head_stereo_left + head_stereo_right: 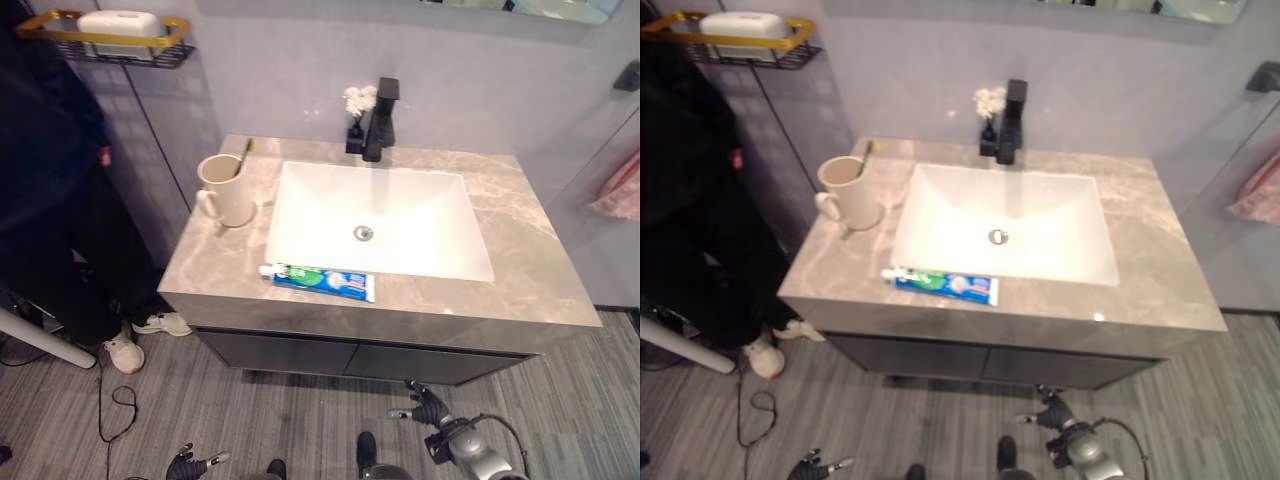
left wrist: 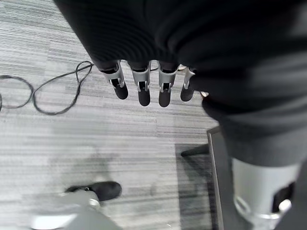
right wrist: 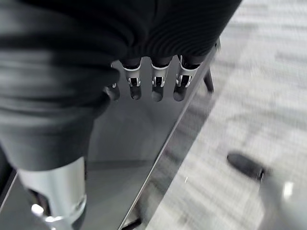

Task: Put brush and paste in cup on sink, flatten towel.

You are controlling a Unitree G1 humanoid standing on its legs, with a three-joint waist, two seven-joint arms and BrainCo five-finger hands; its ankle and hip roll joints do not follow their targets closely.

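Toothbrush [image 1: 243,158]: standing in cup [image 1: 226,192].
Toothpaste tube [image 1: 322,281]: flat on counter [image 1: 520,220], front of basin [image 1: 380,222].
Left hand [image 1: 190,463]: fingers relaxed, empty.
Right hand [image 1: 425,405]: fingers relaxed, empty.

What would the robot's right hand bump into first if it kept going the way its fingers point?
Probably the dark cabinet front under the sink counter. In its wrist view the right hand hangs low with straight fingers aimed at that panel, nothing between, though depth is hard to judge.

The left hand [image 2: 144,72] is seen from above, its dark ribbed cover at the top and its fingers [image 2: 143,91] held straight in a row, nothing grasped. Below them the grey striped floor [image 2: 86,139] is shown, and the dark cabinet [image 2: 217,191] edge is seen near it.
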